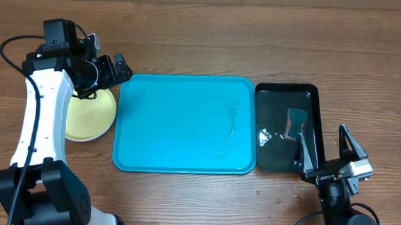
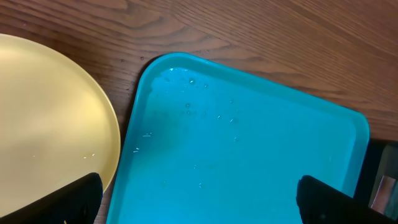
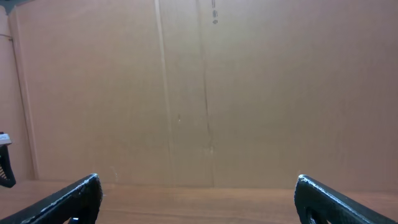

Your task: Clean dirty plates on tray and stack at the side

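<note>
The left claw (image 1: 112, 72) and right claw (image 1: 326, 149) stood spread, empty.
The yellow-green plate (image 1: 92, 116) lay on the surface (image 1: 192, 28) beside the wet tray (image 1: 186, 125); likely light, stiff and slippery, best pinched at its rim.

You have the turquoise tray (image 1: 186, 125) in the middle of the wooden table (image 1: 226, 37), with a few wet glints toward its right side. Just beside its left rim lies a yellow-green plate (image 1: 92, 116), partly covered by your left arm. The left gripper (image 1: 116, 72) hangs over the plate's far edge, fingers spread. A black tray (image 1: 314, 112) sits just right of the turquoise one. The right gripper (image 1: 327, 149) is at its near right corner, spread wide and holding nothing.
</note>
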You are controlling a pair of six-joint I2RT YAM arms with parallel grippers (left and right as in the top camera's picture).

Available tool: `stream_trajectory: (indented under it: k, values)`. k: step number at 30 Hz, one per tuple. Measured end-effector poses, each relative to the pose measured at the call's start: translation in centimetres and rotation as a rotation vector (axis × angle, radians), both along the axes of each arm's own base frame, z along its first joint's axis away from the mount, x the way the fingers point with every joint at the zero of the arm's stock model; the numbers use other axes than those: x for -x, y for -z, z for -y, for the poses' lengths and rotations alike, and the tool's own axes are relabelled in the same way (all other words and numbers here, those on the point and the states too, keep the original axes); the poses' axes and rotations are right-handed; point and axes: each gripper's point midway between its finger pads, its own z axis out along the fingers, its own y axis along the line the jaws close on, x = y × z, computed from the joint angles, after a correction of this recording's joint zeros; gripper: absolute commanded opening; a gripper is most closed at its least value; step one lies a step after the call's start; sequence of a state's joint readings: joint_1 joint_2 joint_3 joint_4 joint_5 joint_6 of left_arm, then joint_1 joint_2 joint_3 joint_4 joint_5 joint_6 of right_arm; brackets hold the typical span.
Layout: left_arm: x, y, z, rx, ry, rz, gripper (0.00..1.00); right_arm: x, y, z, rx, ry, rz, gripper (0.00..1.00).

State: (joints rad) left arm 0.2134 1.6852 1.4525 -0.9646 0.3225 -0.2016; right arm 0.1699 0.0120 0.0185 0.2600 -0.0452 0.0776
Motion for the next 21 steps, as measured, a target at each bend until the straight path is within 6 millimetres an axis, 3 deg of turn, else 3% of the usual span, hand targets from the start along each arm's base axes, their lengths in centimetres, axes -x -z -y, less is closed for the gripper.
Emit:
stream_trajectory:
  k: [2,11,21]
  values:
    - [0.0,0.0,0.0,0.0,0.0,0.0,1.0,-0.2,0.6,0.0,0.004,0.0,-0.025,1.0]
    - [0.0,0.0,0.0,0.0,0.0,0.0,1.0,-1.2,7.9,-0.2,0.055,0.0,-0.325,1.0]
    - [0.0,0.0,0.0,0.0,0.0,0.0,1.0,-1.2,8.3,-0.2,0.058,0.0,-0.339,1.0]
